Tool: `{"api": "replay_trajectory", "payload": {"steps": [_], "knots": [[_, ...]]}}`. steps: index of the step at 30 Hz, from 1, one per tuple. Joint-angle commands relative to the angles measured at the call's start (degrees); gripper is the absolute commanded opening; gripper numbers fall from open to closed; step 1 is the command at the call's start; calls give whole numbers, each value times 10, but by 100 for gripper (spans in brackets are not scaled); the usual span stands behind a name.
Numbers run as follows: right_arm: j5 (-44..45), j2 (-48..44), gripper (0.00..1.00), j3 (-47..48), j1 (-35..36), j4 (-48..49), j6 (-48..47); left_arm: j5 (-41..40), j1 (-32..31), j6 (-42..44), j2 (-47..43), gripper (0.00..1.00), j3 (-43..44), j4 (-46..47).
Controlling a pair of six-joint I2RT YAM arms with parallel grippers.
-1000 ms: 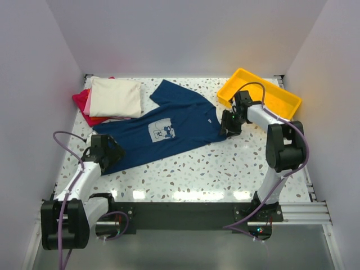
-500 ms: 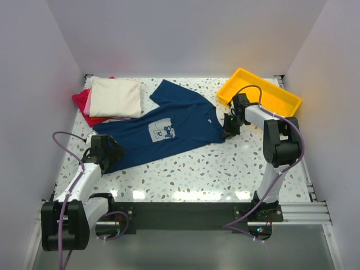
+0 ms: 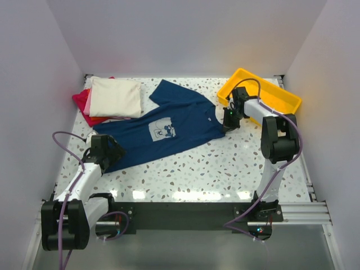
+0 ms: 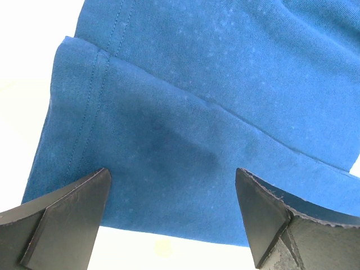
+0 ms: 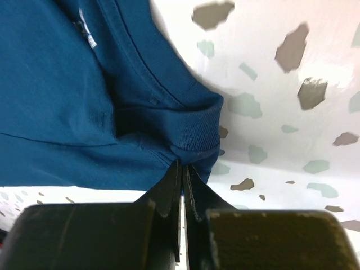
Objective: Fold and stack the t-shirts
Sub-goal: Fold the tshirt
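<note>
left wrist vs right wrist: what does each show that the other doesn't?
Only left wrist: left jaws open, set apart over a stitched hem at the cloth's edge. Only right wrist: right jaws shut, pinching bunched cloth by the ribbed collar, plus a small neck label. Both: the navy t-shirt on the pale table.

Black-jointed white arms [image 3: 84,180] trail seemingly purple cables [image 3: 63,225].
</note>
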Motion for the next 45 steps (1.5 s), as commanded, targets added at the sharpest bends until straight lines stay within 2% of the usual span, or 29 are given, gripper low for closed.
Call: {"api": "replay_trajectory", "payload": {"steps": [1,9,19,23,30,34,37,40,41,45], "knots": [[30,7,0,50,-7,-25,-30,1,-2,-4,14,98,-15,-12],[47,6,0,88,-16,-75,-54,-3,-2,-4,16,98,-14,-14],[35,44,0,137,-17,-88,-48,-1,-2,-2,21,98,-14,-15],[71,59,1,165,-17,-124,-46,0,-2,-4,21,98,-13,-16],[122,11,39,165,-17,-160,-44,-1,-3,0,22,98,8,-35],[69,-27,47,166,-10,-140,-41,-4,-2,13,13,98,53,-57],[32,-40,50,171,25,-111,-45,-9,-6,23,9,98,87,-71],[-7,-20,50,182,83,-66,-34,-14,-14,25,18,98,115,-68],[-22,-20,50,182,91,-66,-34,-14,-16,26,21,98,121,-63],[-88,19,50,165,113,33,23,-16,-39,19,56,98,138,-25]]}}
